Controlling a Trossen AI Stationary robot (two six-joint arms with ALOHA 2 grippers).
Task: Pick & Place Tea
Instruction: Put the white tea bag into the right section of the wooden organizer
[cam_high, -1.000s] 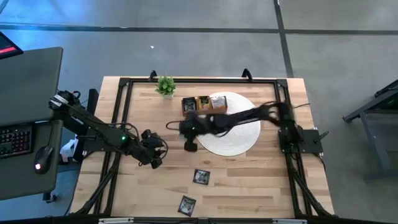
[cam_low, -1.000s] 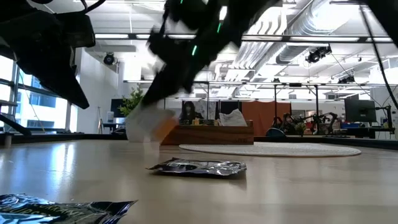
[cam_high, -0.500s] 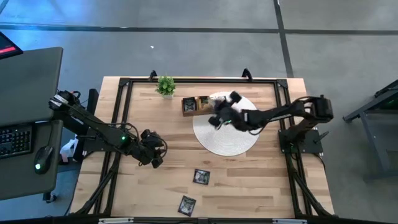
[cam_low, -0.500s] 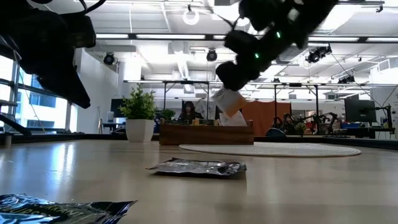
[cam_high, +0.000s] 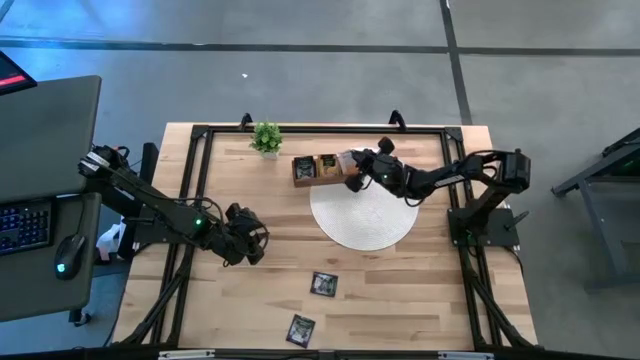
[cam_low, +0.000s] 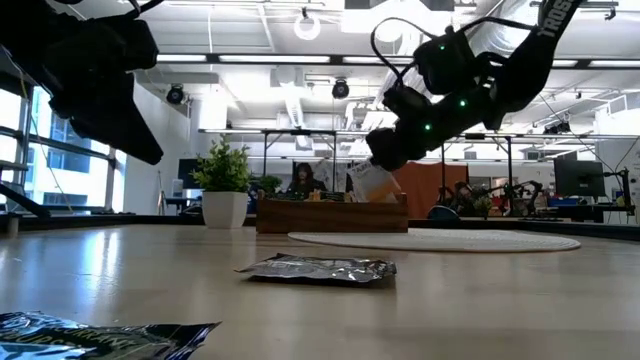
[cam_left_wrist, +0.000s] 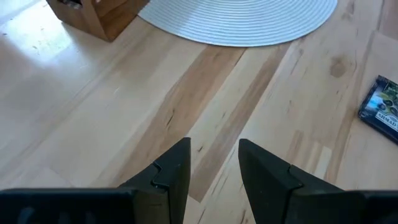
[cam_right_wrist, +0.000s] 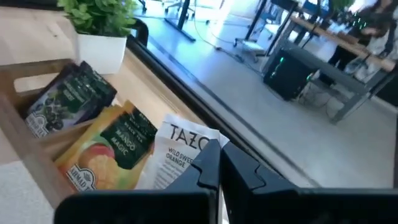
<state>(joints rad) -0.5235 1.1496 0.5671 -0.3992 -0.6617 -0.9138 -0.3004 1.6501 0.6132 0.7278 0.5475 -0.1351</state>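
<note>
Jaws of the right gripper (cam_right_wrist: 217, 163) are clamped on a white-and-orange sachet (cam_right_wrist: 180, 155), held over the wooden tray (cam_high: 320, 168) at the mat's (cam_high: 365, 215) far edge, beside a yellow-brown sachet (cam_right_wrist: 106, 155) and a black one (cam_right_wrist: 68, 99) standing in its compartments. A potted plant (cam_high: 266, 137) stands near the tray. The left gripper (cam_left_wrist: 214, 171) hovers with jaws parted above bare surface (cam_high: 400, 290); two dark sachets (cam_high: 323, 284) (cam_high: 301, 328) lie flat near the front edge.

A white-and-orange sachet (cam_right_wrist: 181, 149), a yellow-brown sachet (cam_right_wrist: 106, 154), a black green-printed sachet (cam_right_wrist: 69, 96), and a ribbed white mat (cam_high: 362, 215).
</note>
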